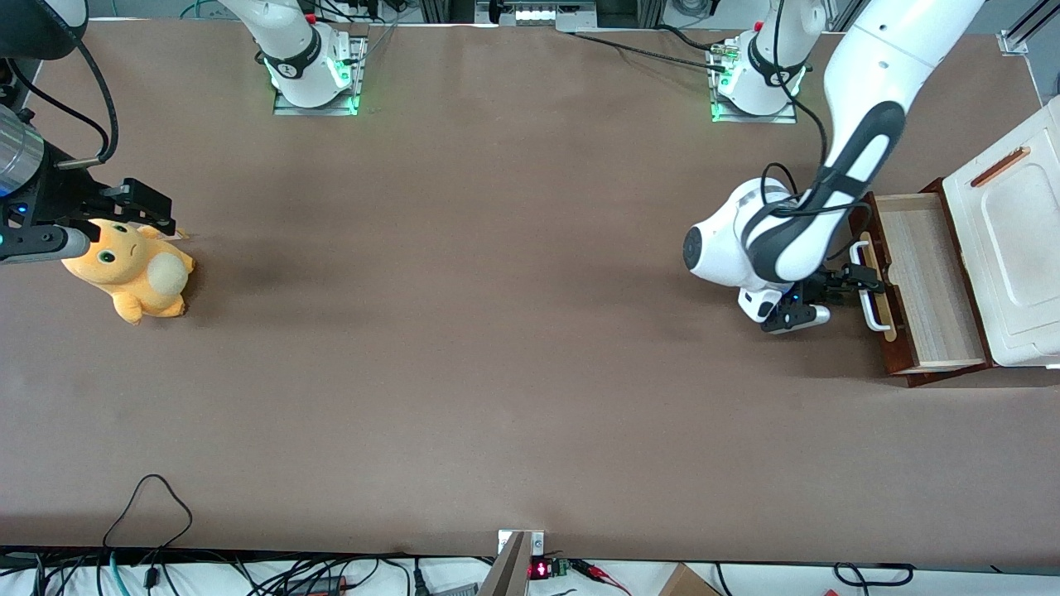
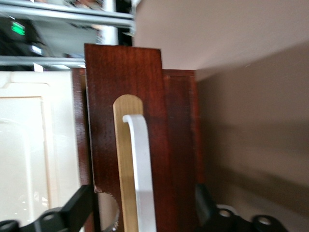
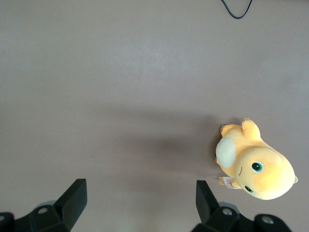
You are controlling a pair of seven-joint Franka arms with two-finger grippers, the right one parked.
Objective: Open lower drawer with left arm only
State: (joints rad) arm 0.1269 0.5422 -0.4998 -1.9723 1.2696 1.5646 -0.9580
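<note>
The lower drawer (image 1: 927,285) stands at the working arm's end of the table (image 1: 464,331), pulled out from under the white cabinet top (image 1: 1014,248), so its light plywood inside shows. The left arm (image 1: 828,199) reaches down in front of it. Its gripper (image 1: 865,281) is at the white handle (image 2: 142,174), with fingers (image 2: 79,205) spread wide on both sides of the handle and not pressing it. An orange plush toy (image 1: 132,277) lies toward the parked arm's end.

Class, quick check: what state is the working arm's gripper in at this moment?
Gripper: open, fingers straddling the white handle of the pulled-out lower drawer, holding nothing.
</note>
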